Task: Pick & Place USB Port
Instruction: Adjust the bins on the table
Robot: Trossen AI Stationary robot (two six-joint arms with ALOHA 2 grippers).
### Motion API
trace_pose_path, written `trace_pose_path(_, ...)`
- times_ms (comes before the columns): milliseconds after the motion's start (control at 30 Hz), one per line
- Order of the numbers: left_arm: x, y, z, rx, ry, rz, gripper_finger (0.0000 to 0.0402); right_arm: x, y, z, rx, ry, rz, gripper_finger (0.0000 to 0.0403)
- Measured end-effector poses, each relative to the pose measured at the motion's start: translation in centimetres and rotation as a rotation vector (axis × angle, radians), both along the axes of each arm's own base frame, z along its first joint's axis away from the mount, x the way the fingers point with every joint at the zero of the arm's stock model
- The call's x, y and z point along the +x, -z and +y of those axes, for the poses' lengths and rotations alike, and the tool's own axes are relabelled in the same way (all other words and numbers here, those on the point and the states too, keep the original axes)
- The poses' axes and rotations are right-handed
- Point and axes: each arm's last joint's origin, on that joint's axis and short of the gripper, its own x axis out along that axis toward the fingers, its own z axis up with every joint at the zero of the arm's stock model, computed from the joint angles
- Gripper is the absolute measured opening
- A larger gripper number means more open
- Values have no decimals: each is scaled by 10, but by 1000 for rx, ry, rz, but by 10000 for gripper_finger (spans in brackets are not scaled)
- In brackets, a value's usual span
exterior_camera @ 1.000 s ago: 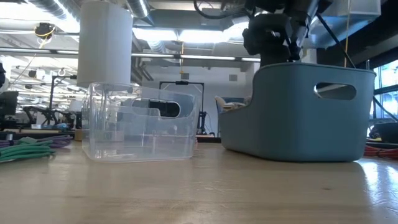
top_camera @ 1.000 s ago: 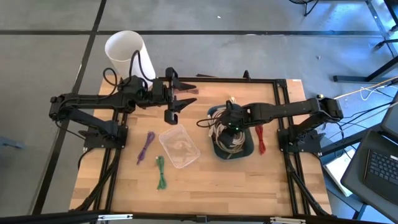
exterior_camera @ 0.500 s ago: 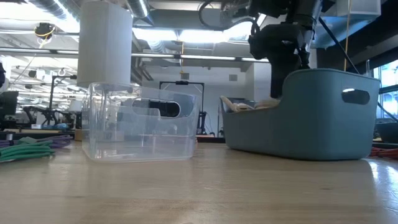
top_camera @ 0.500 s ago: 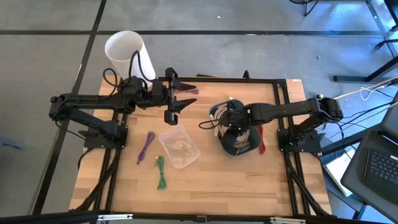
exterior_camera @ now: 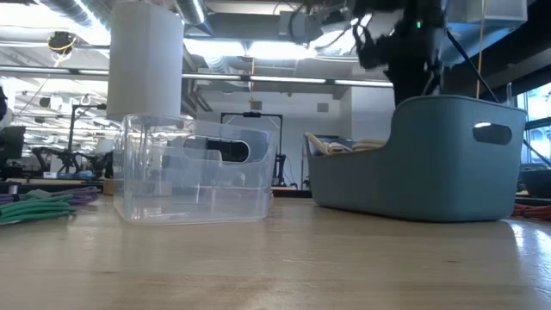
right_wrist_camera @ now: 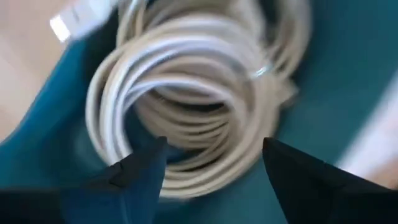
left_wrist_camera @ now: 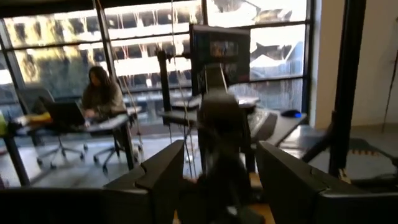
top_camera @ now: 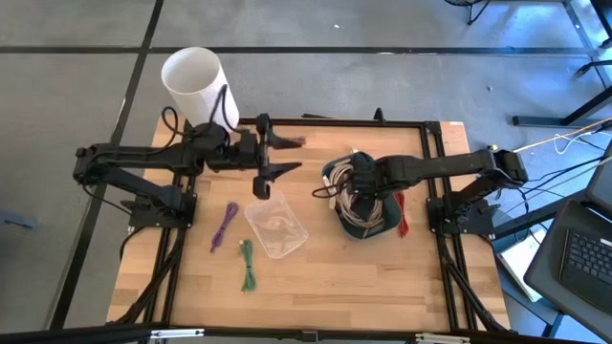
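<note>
A coil of white USB cable (right_wrist_camera: 186, 87) lies inside the blue-grey bin (top_camera: 381, 225), with its plug (right_wrist_camera: 74, 15) near the bin wall. My right gripper (right_wrist_camera: 214, 168) hangs open just above that coil, fingers pointing down; in the low view it (exterior_camera: 415, 56) stands over the bin's rim (exterior_camera: 448, 108). A clear plastic container (top_camera: 275, 225) sits on the table left of the bin. My left gripper (top_camera: 276, 158) is open, held in the air beyond the clear container, touching nothing.
A purple cable (top_camera: 225, 225) and a green cable (top_camera: 248, 264) lie left of the clear container. A red cable (top_camera: 400, 214) lies right of the bin. A white cylinder (top_camera: 195, 84) stands at the far left corner. A person sits in the room behind.
My right gripper has drifted toward the table's right edge. Early in that second the bin slid a little rightward on the table and turned about, then stayed put.
</note>
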Motion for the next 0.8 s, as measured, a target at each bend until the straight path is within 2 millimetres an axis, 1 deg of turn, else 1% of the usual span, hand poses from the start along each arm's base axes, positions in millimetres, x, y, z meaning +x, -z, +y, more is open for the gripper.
trace_pose_path(133,-6,8,-11,-69,33,120,182,3,-31,8,-134,-41,-40,243)
trace_pose_path(233,-13,15,-21,-162,73,222,172,3,-56,15,-213,-70,-69,225)
trace_pose_path(333,-22,25,-30,-269,96,365,160,-7,-76,18,-326,-47,-34,205)
trace_pose_path(400,-27,35,-36,-346,94,480,151,-17,-83,16,-402,-16,31,190)
trace_pose_path(467,-31,45,-41,-426,78,591,142,-23,-85,13,-413,13,22,174)
trace_pose_path(567,-35,58,-49,-525,51,731,128,-41,-83,5,-299,18,17,142)
trace_pose_path(667,-40,69,-61,-572,40,850,104,-65,-67,-4,-266,99,97,98)
trace_pose_path(800,-49,81,-73,-614,1,1006,46,-102,-52,-13,-225,189,73,22)
